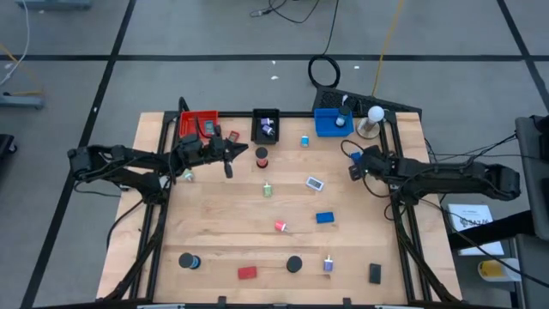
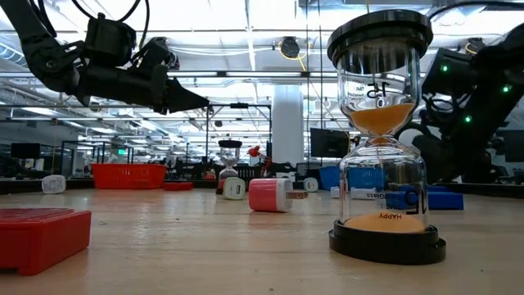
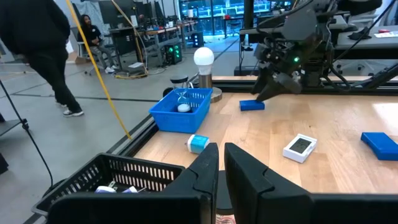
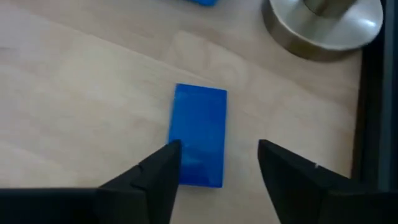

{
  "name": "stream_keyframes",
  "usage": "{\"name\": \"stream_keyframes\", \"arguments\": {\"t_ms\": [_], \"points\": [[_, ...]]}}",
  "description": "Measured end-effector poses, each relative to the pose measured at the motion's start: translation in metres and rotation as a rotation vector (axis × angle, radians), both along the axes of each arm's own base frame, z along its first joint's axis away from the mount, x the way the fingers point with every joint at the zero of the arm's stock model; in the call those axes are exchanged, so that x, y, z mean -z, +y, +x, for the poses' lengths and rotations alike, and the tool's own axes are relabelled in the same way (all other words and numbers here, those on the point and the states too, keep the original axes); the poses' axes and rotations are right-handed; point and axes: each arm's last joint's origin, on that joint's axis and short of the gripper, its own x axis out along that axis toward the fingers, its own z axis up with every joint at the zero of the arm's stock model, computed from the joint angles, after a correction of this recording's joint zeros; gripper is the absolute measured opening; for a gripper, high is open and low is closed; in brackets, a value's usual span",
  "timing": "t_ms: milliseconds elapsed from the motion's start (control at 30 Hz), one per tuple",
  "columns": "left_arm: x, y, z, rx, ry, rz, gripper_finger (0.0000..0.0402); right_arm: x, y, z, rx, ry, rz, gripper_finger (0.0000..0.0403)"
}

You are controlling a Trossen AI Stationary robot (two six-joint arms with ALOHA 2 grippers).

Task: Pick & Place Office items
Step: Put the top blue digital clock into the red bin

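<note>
A: Why is the right gripper (image 4: 217, 155) low by the lamp (image 1: 375, 115)?

B: Its fingers stand apart over a blue block (image 4: 199, 134) lying flat on the table just beside the lamp's base. Nothing is held; I'd judge it is lining up a grasp or has let go.

A: And the left gripper (image 3: 221, 163)?

B: Fingers nearly together, empty, hovering beside the black tray (image 1: 265, 125), well apart from the lamp.

A: The other items?

B: Scattered across the table; the blue tray (image 1: 331, 122), just beside the lamp, holds one.
</note>
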Motion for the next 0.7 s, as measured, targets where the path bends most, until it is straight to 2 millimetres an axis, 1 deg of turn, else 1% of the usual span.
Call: {"name": "stream_keyframes", "arguments": {"t_ms": [133,233,700], "points": [[0.0,0.0,0.0,0.0,0.0,0.0,0.0035,0.008,-0.002,-0.001,0.007,-0.061,-0.005,0.0248],[0.0,0.0,0.0,0.0,0.0,0.0,0.0035,0.011,-0.003,-0.001,-0.006,-0.087,-0.006,0.026],[0.0,0.0,0.0,0.0,-0.001,-0.003,0.0035,0.008,-0.005,0.007,-0.035,-0.211,-0.01,0.0266]]}}
